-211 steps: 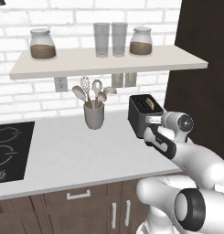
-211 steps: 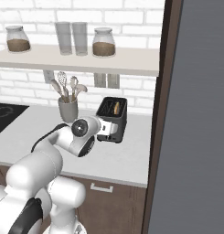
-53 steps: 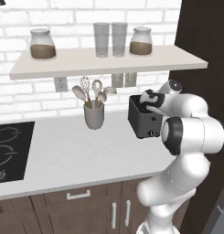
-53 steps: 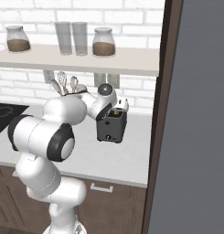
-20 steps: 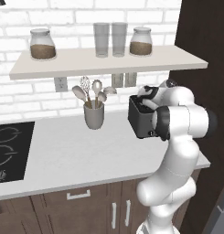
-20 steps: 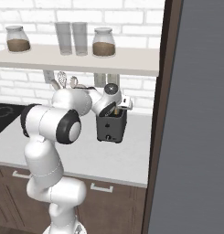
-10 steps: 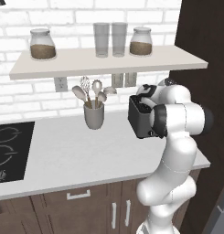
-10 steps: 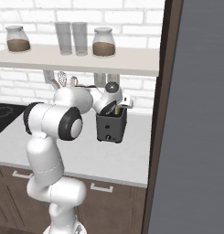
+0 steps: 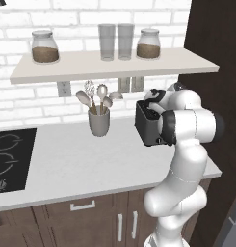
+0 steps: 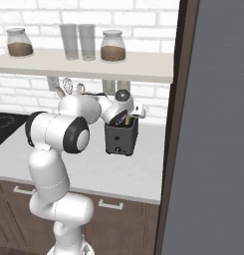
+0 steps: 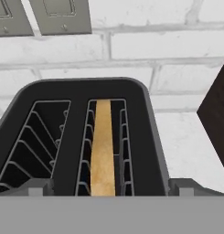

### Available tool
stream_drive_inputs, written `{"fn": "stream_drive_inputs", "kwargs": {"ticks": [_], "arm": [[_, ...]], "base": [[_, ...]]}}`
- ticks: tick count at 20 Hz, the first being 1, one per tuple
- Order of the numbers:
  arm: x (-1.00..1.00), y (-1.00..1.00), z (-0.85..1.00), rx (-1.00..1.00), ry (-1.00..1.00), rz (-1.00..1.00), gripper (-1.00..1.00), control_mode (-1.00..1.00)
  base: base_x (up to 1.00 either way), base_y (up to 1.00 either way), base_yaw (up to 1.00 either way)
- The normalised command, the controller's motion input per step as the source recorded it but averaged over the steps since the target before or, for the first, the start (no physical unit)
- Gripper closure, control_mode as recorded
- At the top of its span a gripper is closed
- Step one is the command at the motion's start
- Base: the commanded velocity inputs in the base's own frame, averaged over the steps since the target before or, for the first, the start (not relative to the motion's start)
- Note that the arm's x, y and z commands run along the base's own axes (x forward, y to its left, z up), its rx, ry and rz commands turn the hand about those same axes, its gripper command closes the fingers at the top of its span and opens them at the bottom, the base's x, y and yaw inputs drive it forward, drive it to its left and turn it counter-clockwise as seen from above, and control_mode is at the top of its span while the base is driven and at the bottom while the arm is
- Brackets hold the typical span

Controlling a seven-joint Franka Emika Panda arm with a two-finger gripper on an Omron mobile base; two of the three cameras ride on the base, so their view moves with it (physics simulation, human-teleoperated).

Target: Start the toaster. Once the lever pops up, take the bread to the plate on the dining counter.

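We see our gripper (image 10: 127,114) poised just above the toaster (image 10: 121,135), its two fingertips (image 11: 38,187) spread wide apart, one at each outer side of the toaster's top, holding nothing. Directly below and between them, in the hand view, the bread (image 11: 103,151) stands on edge in the right-hand slot; the slot beside it holds only bare wire guides. Beyond the gripper runs a white brick wall (image 11: 168,50) with two grey outlet plates (image 11: 61,16). Whether the fingertips actually touch the toaster's casing we cannot tell from these angles.
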Motion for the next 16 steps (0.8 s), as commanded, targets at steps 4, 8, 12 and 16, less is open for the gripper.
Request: {"fn": "stream_drive_inputs", "kwargs": {"ticks": [4, 8, 12, 16], "arm": [[0.0, 0.0, -0.03, 0.0, 0.0, 0.0, 1.0, -1.0], [0.0, 0.0, 0.0, 0.0, 0.0, 0.0, 1.0, -1.0], [0.0, 0.0, 0.0, 0.0, 0.0, 0.0, 1.0, -1.0], [0.0, 0.0, 0.0, 0.0, 0.0, 0.0, 1.0, -1.0]], "base": [[0.0, 0.0, 0.0], [0.0, 0.0, 0.0], [0.0, 0.0, 0.0], [0.0, 0.0, 0.0]]}}
